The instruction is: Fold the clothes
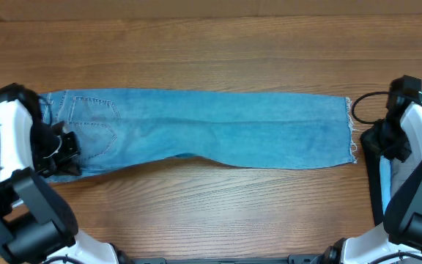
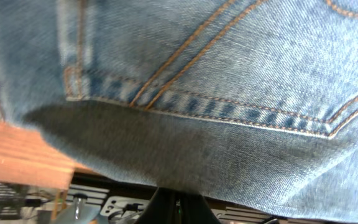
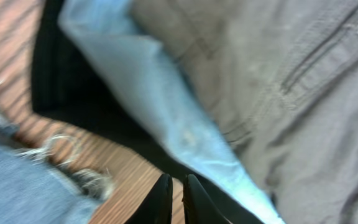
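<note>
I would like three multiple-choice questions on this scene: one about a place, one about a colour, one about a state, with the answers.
1. Which end of the jeans lies at the robot's right side?
A the waist
B the frayed hems
C both ends

2. What colour is the pocket stitching?
A white
B orange-brown
C green

3. How do the jeans lie on the wooden table?
A rolled into a ball
B hanging over the edge
C flat, stretched out long

Answers: 1 B, the overhead view shows the fringe at that end. 2 B, the left wrist view shows the thread close up. 3 C, the overhead view shows them flat at full length.
</note>
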You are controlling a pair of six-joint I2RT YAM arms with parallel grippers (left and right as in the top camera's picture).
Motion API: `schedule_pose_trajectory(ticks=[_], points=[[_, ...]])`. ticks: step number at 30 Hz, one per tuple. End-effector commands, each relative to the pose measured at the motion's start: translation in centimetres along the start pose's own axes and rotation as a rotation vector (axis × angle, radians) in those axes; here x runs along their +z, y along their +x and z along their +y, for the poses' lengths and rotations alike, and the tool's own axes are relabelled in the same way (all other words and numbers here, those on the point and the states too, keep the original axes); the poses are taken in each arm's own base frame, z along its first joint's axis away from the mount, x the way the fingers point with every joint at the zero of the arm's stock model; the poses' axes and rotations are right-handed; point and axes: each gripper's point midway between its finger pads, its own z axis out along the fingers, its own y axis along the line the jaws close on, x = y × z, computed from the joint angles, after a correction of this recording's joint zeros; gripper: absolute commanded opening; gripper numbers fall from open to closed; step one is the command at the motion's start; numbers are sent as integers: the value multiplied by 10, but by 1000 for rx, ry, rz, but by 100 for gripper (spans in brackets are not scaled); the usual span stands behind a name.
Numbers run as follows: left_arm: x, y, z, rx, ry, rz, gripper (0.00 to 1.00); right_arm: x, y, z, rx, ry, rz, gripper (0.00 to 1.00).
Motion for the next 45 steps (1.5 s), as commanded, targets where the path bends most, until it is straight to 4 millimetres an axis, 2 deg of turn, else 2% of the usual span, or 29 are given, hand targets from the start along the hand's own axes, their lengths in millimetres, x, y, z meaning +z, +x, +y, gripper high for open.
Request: schedule_pose_trajectory(ticks=[1, 2, 3, 5, 8, 10, 13, 15, 18, 20, 21, 22, 23, 25, 26, 29, 32, 36, 37, 38, 41, 43, 44, 45], points=[[-27, 3, 12, -64, 18, -103, 19, 3, 1, -6, 56, -23, 23, 4], [-31, 5, 12, -71, 32, -122, 24, 3, 2, 1, 62, -64, 35, 4], [-36, 7, 12, -75, 43, -140, 25, 3, 3, 8, 52, -112, 47, 4], [-42, 10, 11, -72, 45, -168, 27, -2, 8, 27, 8, -220, 80, 11], [-52, 15, 11, -69, 44, -214, 38, -16, 24, 64, -103, -443, 147, 23], [-56, 16, 9, -70, 51, -238, 40, -24, 32, 78, -143, -526, 175, 27], [-60, 16, -2, -58, 109, -255, 40, -24, 36, 83, -164, -524, 172, 33], [-57, 15, -3, -52, 109, -256, 40, -18, 38, 85, -158, -520, 171, 45], [-48, 14, -5, -48, 116, -241, 41, 6, 50, 85, -133, -494, 192, 49], [-40, 16, -5, -49, 116, -224, 40, 22, 60, 89, -116, -505, 201, 47], [-37, 15, -5, -50, 116, -220, 40, 26, 65, 91, -115, -518, 209, 42], [-34, 15, -5, -50, 116, -218, 39, 30, 69, 93, -107, -530, 217, 34], [-28, 13, -4, -51, 113, -217, 33, 37, 76, 93, -77, -523, 231, 18], [-22, 11, 0, -58, 99, -219, 28, 44, 78, 80, -31, -449, 242, 7], [-19, 10, 3, -76, 90, -221, 27, 46, 78, 68, 12, -380, 251, 4], [-11, 5, 10, -115, 65, -232, 27, 40, 82, 37, 43, -237, 278, 4], [-1, 0, 19, -169, 22, -244, 30, 23, 78, 10, 32, -124, 259, 4], [17, -3, 28, -212, -16, -249, 37, 1, 62, -5, 36, -79, 182, 4], [22, -4, 35, -244, -51, -255, 38, -4, 57, -4, 42, -90, 163, 4], [32, -7, 42, -286, -83, -271, 44, -13, 52, 4, 40, -147, 151, 9], [47, -17, 46, -320, -87, -316, 43, -25, 51, 30, -54, -313, 149, 20], [56, -22, 47, -338, -82, -338, 30, -31, 53, 45, -104, -409, 157, 21], [62, -25, 48, -345, -79, -348, 18, -34, 53, 51, -126, -447, 158, 22], [67, -27, 49, -354, -76, -355, 13, -35, 54, 54, -138, -470, 157, 22]])
